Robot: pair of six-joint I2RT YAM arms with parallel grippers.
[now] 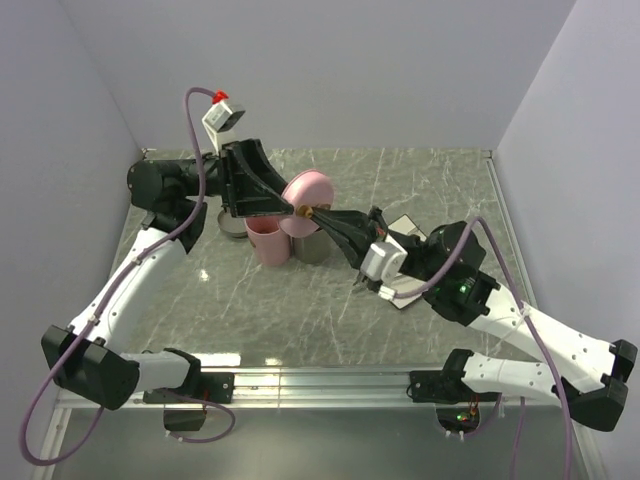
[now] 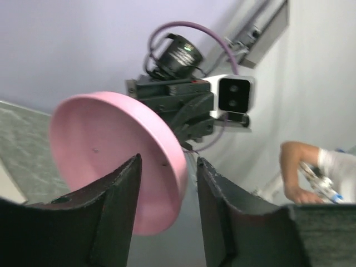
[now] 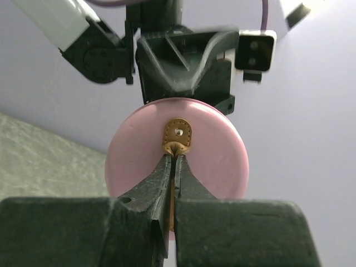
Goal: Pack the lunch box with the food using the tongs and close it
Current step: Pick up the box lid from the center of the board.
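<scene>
1. Right gripper: fingers pressed together, pinching the little tan tab in the middle of the pink lid. Nothing else is gripping the lid.
2. Left gripper: fingers spread, with the lid's rim sitting in the gap between them. There's clear air on the right-hand finger's side, so it's not a clamp.
3. Tongs: honestly can't tell where they are, or whether they're spread or pressed, from these views.
4. Lid is up in the air on edge, a bit tilted. It's round, so there's no real long axis. The tab face points at the right arm and the other face points at the left arm.
5. Arm poses:
   - The left arm runs from its base out to the left and up the left side, then the wrist bends right toward the middle of the table.
   - The right arm swings out right, folds back and reaches up-left.
   - The two grippers meet nose to nose across the lid.
6. Right under the lid are a pink cup and a grey cup, upright and touching side by side.
</scene>
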